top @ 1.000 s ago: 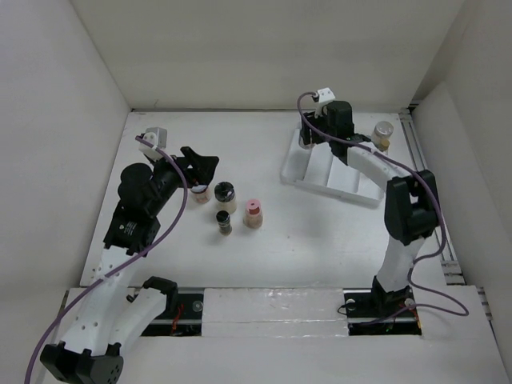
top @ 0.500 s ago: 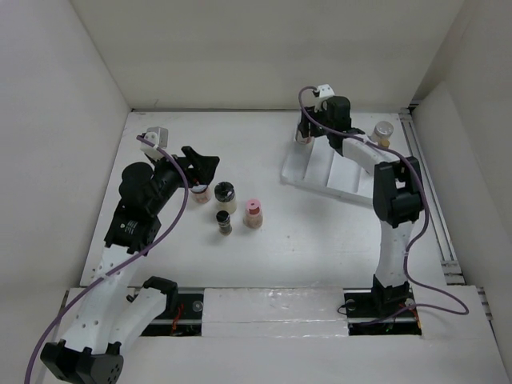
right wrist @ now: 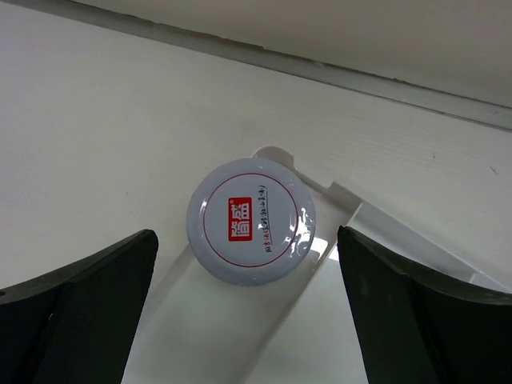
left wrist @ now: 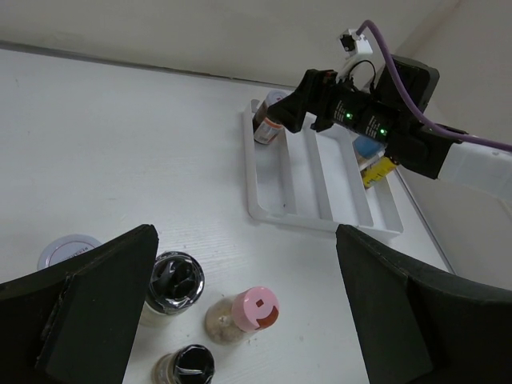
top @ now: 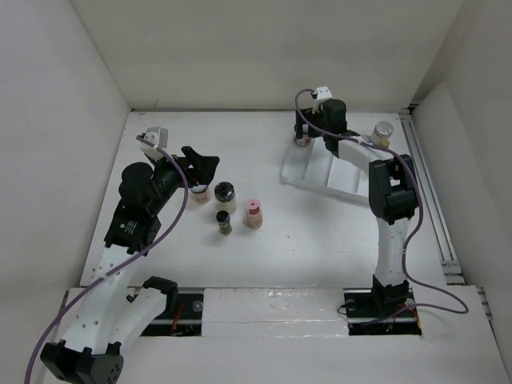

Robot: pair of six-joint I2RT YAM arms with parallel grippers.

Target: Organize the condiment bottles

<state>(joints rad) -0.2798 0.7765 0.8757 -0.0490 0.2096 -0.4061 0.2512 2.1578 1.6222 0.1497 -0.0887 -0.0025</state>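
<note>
The white-capped jar with a red square label on its lid [right wrist: 250, 220] showed only that cap to the right wrist camera. Its brown body appeared in the left wrist view and from above, half behind the right gripper [right wrist: 246, 234]. A bit of blue label [left wrist: 367, 147] and a strip of yellow label [left wrist: 381, 170] peeked from behind the right arm, too hidden to tell whether they were one bottle or two. From above, the left gripper [top: 203, 164] partly covered a pale flat-lidded jar [left wrist: 70, 250].

The white-capped jar stood upright in the far-left corner of the white divided plastic tray [left wrist: 308, 218], in its end compartment. A silver-capped jar [top: 384, 132] stood at the tray's far right corner — inside or just beside it, I could not tell. On the white counter [top: 320, 240], well apart from the tray, a dark-lidded glass jar [left wrist: 174, 276], a pink-capped bottle [left wrist: 254, 308] and a small black-capped jar [left wrist: 192, 364] stood close together.

The right jaws were spread wide to either side of the white cap and clear of it. The left jaws were also spread wide — holding nothing, above the cluster.
</note>
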